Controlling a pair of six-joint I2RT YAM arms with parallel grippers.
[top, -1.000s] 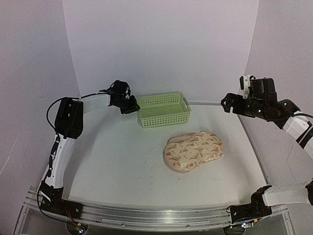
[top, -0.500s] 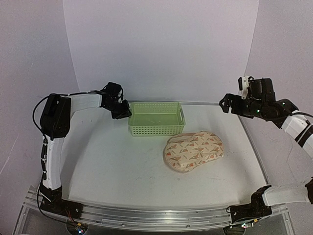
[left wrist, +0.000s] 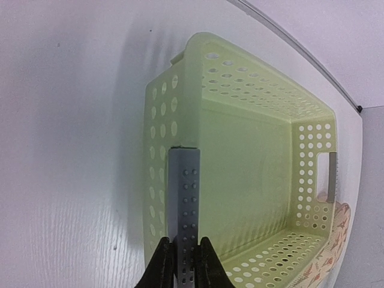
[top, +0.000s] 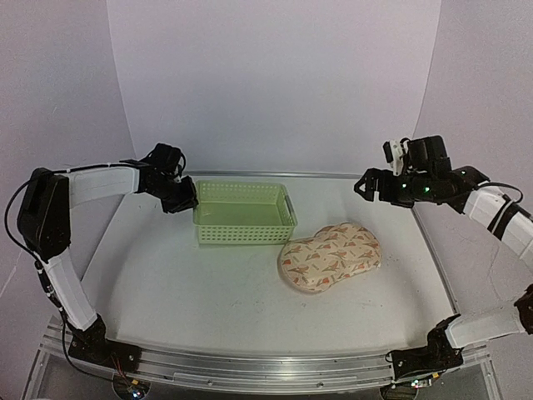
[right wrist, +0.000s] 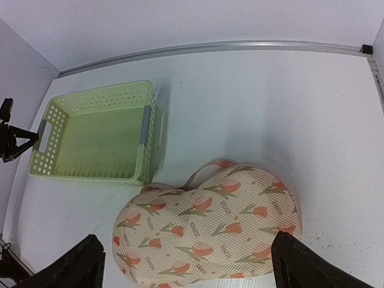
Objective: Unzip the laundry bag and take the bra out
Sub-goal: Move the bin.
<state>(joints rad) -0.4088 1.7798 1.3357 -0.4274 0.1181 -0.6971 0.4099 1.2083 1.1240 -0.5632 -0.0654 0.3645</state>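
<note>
White table [top: 208, 283], early going — left gripper [top: 185, 197] clamped on the green basket [top: 246, 234] rim at upper left, right gripper [top: 365, 185] spread wide, aimed at the laundry bag [top: 330, 257] lying centre-right, seemingly unopened, no bra out.

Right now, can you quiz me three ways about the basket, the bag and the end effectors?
1. What colour is the basket? A) blue B) light green C) red
2. Where is the laundry bag? A) inside the basket B) in the air C) on the table beside the basket
3. The left end effector is: A) clamped on the basket's wall B) open over the bag C) flat on the table

1 B, its walls are pale green; 2 C, it lies flat there; 3 A, the left wrist view shows the grip.
</note>
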